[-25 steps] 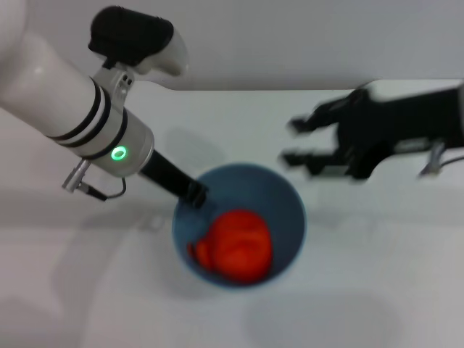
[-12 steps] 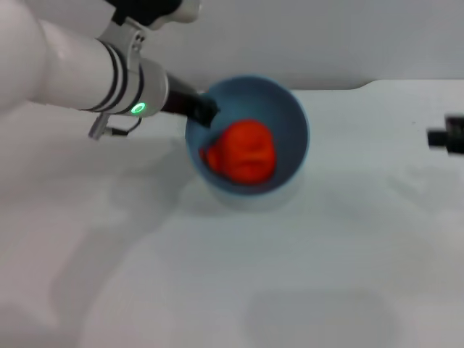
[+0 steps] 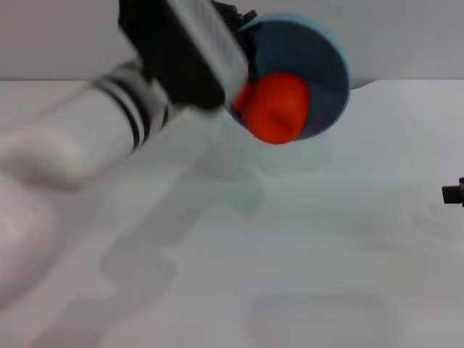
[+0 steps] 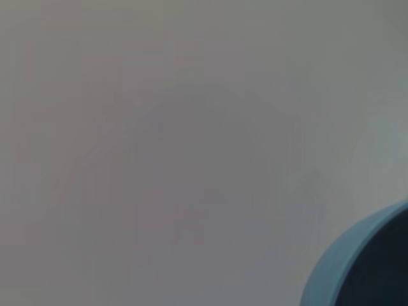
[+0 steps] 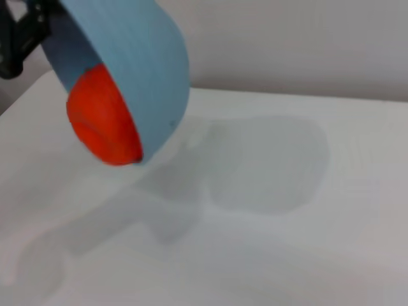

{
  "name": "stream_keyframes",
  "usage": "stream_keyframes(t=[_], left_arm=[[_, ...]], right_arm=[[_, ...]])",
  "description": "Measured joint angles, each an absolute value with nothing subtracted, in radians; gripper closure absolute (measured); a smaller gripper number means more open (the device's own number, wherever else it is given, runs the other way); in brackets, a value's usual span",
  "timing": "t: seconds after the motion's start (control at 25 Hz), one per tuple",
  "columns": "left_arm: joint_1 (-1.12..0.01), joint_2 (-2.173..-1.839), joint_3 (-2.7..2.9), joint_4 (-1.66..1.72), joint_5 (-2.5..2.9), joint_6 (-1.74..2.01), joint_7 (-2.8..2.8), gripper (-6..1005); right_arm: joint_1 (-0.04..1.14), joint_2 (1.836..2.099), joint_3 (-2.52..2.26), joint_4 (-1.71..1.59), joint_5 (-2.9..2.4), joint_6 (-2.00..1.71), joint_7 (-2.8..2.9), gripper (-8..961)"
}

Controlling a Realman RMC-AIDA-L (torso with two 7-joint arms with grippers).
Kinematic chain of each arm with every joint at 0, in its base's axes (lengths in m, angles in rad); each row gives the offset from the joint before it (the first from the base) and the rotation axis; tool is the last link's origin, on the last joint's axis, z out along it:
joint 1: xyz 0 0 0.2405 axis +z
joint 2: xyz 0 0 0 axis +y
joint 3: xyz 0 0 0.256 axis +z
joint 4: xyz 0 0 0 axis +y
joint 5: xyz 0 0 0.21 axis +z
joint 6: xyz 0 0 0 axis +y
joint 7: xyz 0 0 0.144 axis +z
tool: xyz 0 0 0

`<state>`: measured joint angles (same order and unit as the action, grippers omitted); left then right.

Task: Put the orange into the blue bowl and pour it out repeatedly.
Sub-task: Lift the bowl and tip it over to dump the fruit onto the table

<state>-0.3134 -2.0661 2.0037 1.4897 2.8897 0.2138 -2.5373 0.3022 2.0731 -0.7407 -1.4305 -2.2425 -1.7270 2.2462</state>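
The left end effector is gripping the blue bowl by its rim, tipping it above the far desk; the orange is sitting at the lip, not yet poured out. Right end effector is parked far right, fingers unclear.

— Bowl position?
— The blue bowl is raised over the table, far side, tipped on its side, left gripper at its left rim.
— Orange?
— The orange sits at the bowl's lower lip.

One orange, one blue bowl, and two end effectors: left, right.
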Motion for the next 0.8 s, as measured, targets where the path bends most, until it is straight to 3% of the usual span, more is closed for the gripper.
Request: stream_keyframes(t=[0.28,0.48,0.8], left_arm=[[-0.217,-2.077,2.202,1.269,2.856,-0.379,-1.965,1001],[-0.278,-2.078,2.349,1.113,2.618,-0.592,-1.625,1001],[-0.32,-2.079,2.405,1.05,2.482,-0.744,-1.596,1000]], right_arm=[[0.301,2.073,-0.733,-1.429,-2.248,-1.763,2.249,503],[0.301,2.075,-0.735,-1.422,-2.248,-1.771,2.253,503],[0.311,2.075,-0.74,-1.405,-2.244,-1.773,2.253,502]])
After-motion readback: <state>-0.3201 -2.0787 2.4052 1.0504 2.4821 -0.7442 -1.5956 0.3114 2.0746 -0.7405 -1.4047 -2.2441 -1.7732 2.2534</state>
